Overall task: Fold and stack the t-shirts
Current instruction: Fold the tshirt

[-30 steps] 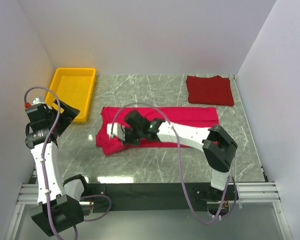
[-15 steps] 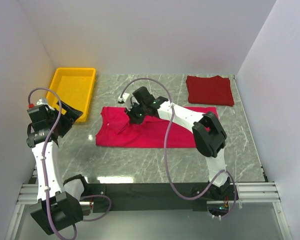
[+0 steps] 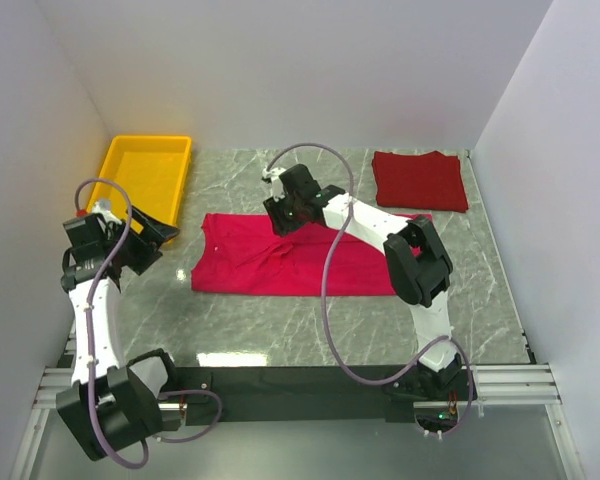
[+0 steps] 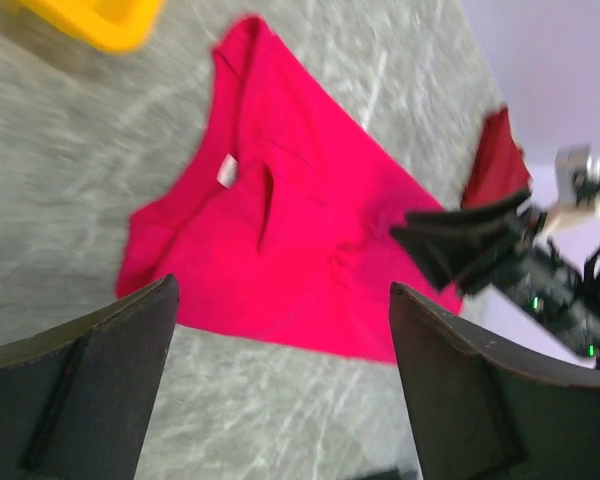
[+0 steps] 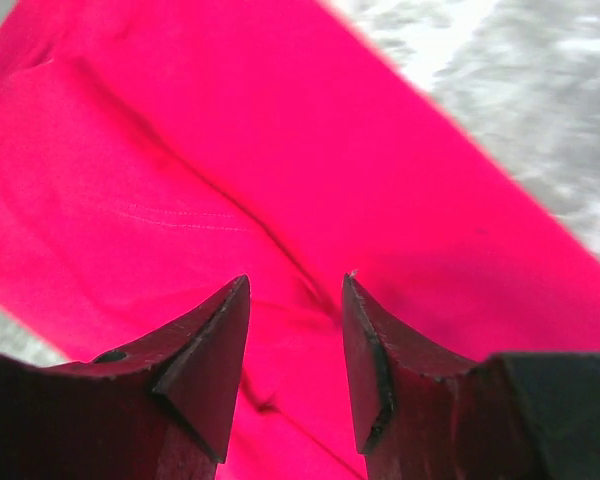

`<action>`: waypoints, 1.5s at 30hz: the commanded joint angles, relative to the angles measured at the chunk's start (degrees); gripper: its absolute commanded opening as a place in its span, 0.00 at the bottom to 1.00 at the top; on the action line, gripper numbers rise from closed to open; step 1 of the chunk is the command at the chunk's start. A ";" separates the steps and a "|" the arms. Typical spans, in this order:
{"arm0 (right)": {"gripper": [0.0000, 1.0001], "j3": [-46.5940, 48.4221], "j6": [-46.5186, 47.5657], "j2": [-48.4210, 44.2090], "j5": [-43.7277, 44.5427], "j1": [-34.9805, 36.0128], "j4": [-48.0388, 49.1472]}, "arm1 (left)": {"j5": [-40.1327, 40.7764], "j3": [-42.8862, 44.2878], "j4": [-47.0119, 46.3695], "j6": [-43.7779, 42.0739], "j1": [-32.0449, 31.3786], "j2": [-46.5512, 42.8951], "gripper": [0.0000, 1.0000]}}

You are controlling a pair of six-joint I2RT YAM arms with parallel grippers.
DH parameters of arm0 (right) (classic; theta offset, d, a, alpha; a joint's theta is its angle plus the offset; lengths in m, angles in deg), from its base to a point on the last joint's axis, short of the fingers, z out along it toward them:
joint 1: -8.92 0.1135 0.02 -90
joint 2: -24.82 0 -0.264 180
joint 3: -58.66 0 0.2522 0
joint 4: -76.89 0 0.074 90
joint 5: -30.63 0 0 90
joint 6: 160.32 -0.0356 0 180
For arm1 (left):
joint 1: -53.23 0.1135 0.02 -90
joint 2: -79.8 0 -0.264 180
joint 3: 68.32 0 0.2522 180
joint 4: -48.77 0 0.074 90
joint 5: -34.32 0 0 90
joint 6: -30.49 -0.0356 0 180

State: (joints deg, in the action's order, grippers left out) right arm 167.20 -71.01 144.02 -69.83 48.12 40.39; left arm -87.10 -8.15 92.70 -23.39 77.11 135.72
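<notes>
crimson-pink t-shirt (image 3: 245, 270) beneath right gripper (image 5: 295, 282)

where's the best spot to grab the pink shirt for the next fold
Probably the left short end of the pink shirt, at a corner near the neck label. It lies flat as a long left-to-right band, so pinching that edge from the left, coming in low, should suit. The open left gripper is already on that side.
</notes>
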 commanded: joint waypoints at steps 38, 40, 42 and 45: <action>0.51 -26.93 20.38 -38.86 -26.37 -25.05 -3.54 | 11.82 1.57 -20.77 16.61 -31.70 36.19 0.54; 0.50 -27.02 19.85 -38.86 -26.54 -25.57 -3.36 | 11.64 1.75 -21.56 16.88 -31.96 37.15 0.50; 0.50 -26.93 19.59 -38.86 -27.16 -26.02 -3.36 | 11.64 2.19 -22.00 16.97 -32.49 38.03 0.42; 0.50 -26.84 19.41 -39.04 -27.86 -26.37 -3.36 | 12.78 2.89 -22.09 17.23 -32.67 38.47 0.36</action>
State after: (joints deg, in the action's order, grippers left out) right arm 140.34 -50.75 107.24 -95.77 22.35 35.60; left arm -75.95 -7.78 72.90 -7.04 44.92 173.97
